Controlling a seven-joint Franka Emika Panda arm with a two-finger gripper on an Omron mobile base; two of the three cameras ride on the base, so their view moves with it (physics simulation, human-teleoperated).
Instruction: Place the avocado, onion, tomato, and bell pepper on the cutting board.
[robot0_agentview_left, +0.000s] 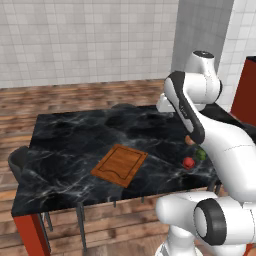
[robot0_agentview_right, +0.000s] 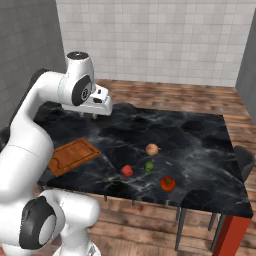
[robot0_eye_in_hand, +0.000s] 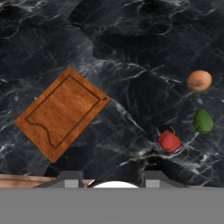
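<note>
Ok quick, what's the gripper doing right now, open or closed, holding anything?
Gripper: open, holding nothing, up above the table.

Black marble table, cutting board, onion, avocado, bell pepper, tomato

Black marble table with board and four produce pieces

A wooden cutting board is seen at 9 o'clock on the black marble table. Toward 5 o'clock are grouped the onion, the avocado, a red bell pepper and the tomato, all apart. The gripper is held above the table at 10 o'clock, nothing gripped.
</note>
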